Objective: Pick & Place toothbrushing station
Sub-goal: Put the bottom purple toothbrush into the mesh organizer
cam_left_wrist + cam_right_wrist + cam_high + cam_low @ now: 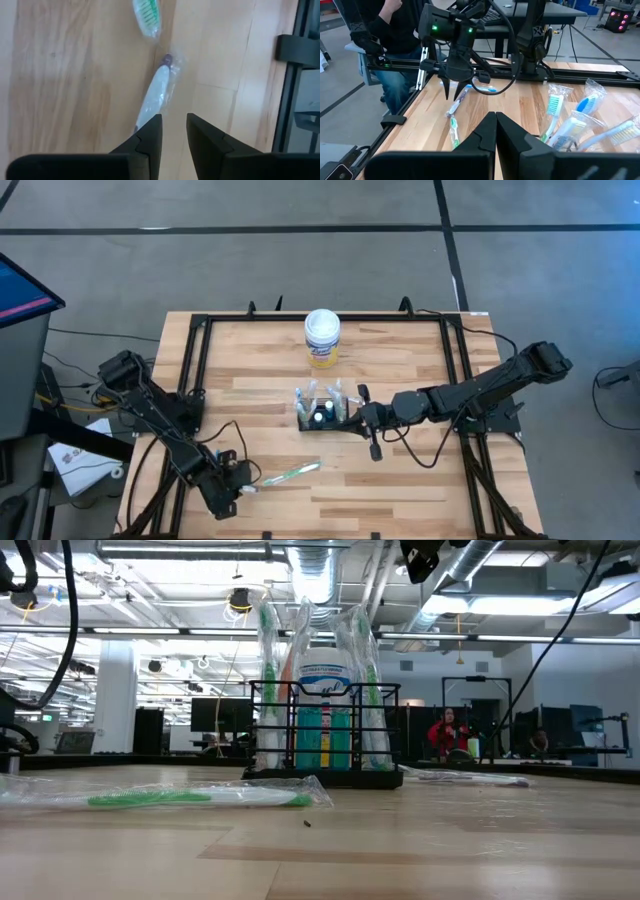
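The toothbrushing station (322,412), a black wire-mesh caddy, stands mid-table with several wrapped toothbrushes upright in it (325,730). My right gripper (495,120) is shut and hangs in the air by the caddy's right side (358,418), touching nothing. My left gripper (174,132) is open, slanting down near the table's near left corner (240,486). It stands over the end of a wrapped white toothbrush (152,97) that lies flat on the wood. A wrapped green toothbrush (292,474) lies flat just beyond it, toward the table's middle (190,798). My left gripper comes from above, slanting down. One fingertip (150,132) stands over the white toothbrush's wrapped end (141,117). The toothbrush lies beside that finger, not in the gap. I cannot tell whether the finger touches it.
A round white-lidded canister with a yellow label (322,338) stands behind the caddy near the far edge. Black frame rails (190,380) run along the table's sides. A person in dark sleeves sits beyond the table's left side (385,45). Mostly bare wood lies between caddy and near edge.
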`<state>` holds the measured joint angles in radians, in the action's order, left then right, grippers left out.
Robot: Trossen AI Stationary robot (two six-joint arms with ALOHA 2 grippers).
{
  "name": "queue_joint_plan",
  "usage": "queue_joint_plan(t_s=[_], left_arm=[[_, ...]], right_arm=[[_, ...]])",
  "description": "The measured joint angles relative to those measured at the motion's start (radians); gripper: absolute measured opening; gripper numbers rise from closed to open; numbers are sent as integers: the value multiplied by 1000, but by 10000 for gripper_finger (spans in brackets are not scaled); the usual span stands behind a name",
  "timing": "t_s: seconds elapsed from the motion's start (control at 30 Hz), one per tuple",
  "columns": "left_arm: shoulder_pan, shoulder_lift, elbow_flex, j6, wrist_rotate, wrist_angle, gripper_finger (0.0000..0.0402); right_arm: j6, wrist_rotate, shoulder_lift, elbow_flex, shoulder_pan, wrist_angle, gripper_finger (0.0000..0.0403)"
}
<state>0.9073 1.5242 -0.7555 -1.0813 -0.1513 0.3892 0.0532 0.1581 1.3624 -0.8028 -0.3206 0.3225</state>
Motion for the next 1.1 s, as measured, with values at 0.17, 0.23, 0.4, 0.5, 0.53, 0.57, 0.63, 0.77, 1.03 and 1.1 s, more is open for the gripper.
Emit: queue_joint_plan(t_s=[0.17, 0.23, 0.4, 0.5, 0.53, 0.57, 0.63, 0.77, 1.03, 1.1], left_arm=[[0, 0, 0, 0, 3, 52, 84], [0, 0, 0, -1, 13, 57, 84], [0, -1, 0, -9, 43, 67, 84], [2, -1, 0, -49, 67, 118, 83], [1, -1, 0, -56, 72, 140, 83], [1, -1, 0, -57, 72, 149, 83], [1, -1, 0, -52, 72, 148, 83], [1, -1, 0, -53, 72, 151, 83], [3, -1, 0, -53, 79, 163, 83], [3, -1, 0, -53, 84, 165, 83]], right_arm=[[0, 0, 0, 0, 0, 0, 0], [0, 0, 0, 0, 0, 0, 0], [0, 0, 0, 0, 0, 0, 0], [0, 0, 0, 0, 0, 0, 0], [0, 0, 0, 0, 0, 0, 0], [0, 0, 0, 0, 0, 0, 0], [0, 0, 0, 0, 0, 0, 0], [0, 0, 0, 0, 0, 0, 0], [0, 0, 0, 0, 0, 0, 0], [0, 0, 0, 0, 0, 0, 0]])
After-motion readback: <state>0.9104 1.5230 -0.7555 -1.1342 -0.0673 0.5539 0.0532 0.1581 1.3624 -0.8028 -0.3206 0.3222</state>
